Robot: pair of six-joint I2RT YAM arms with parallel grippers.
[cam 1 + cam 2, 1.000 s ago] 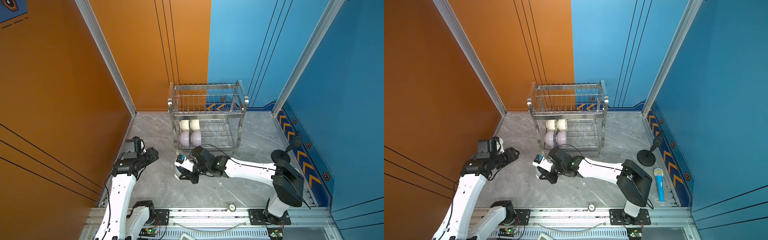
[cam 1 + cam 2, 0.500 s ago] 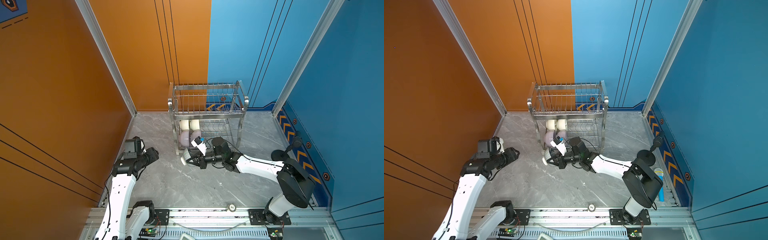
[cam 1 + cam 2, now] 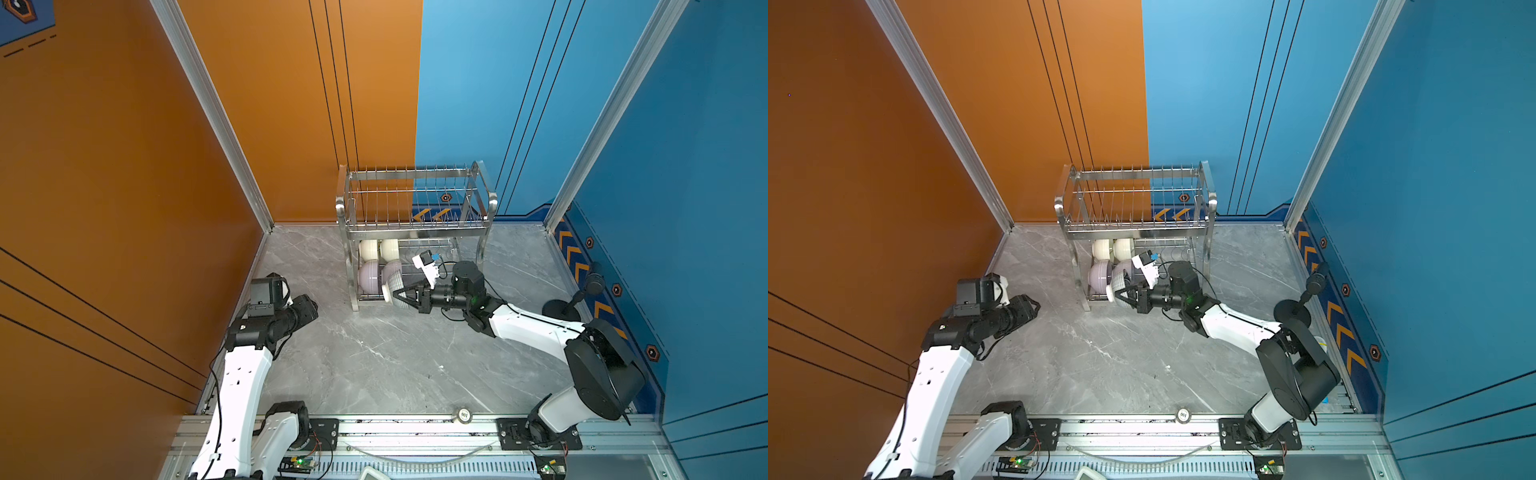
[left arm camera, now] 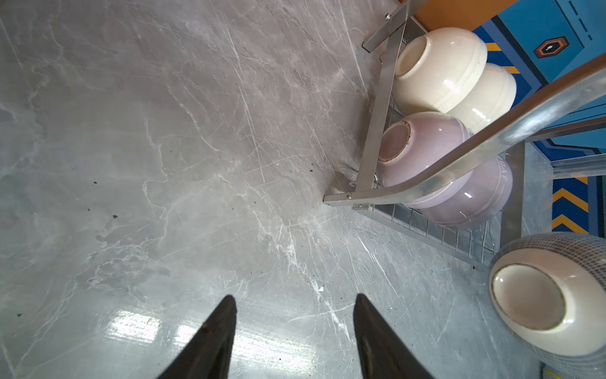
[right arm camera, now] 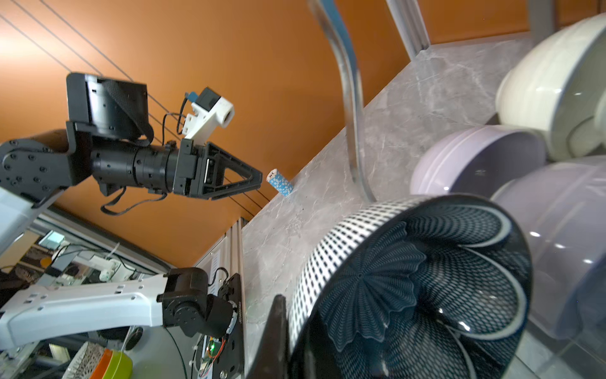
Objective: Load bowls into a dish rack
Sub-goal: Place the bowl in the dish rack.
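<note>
The steel dish rack stands against the back wall. On its lower tier lie two cream bowls and two lilac bowls, all on their sides. My right gripper is shut on the rim of the dark patterned bowl, holding it on its side at the lower tier's front edge, beside a lilac bowl. My left gripper hangs open and empty over the floor, left of the rack.
A black round stand sits at the right, near the blue wall. A small blue patterned cylinder lies at the foot of the orange wall. The rack's curved side frame crosses in front of the lilac bowls.
My right arm has carried the patterned bowl from the middle of the floor back and to the right, up to the rack's lower tier. The left arm has not moved.
</note>
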